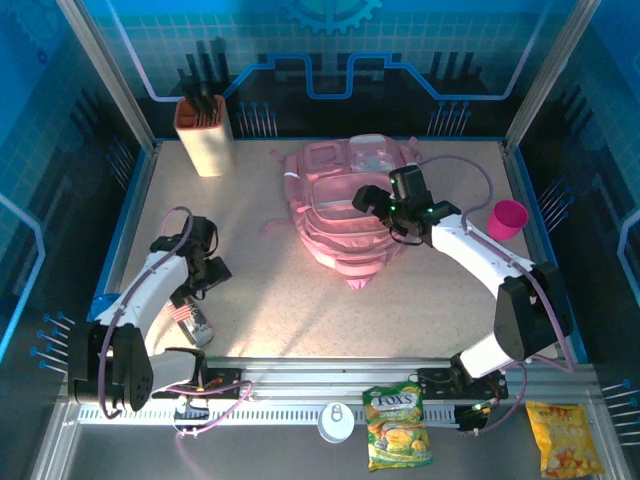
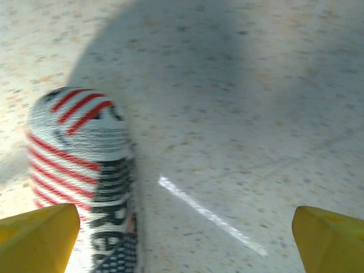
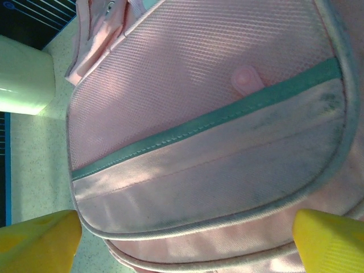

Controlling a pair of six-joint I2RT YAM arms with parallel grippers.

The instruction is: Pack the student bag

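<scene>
Student bag (image 1: 340, 215) lies flat toward 12 o'clock, presumably for loading; right gripper (image 1: 366, 197) hangs spread and empty above it; left gripper (image 2: 185, 239) hangs spread over striped tube (image 2: 79, 170), 8 o'clock.

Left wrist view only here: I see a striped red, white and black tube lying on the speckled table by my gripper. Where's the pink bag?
Observer: The large soft pink fabric backpack lies mid-table, farther back and to the right of the left gripper.
Operator: What's the right arm doing?
Observer: The right gripper hovers open over the backpack's front, holding nothing.
Operator: Anything else nearby?
Observer: A magenta plastic cup stands right of the backpack.
</scene>
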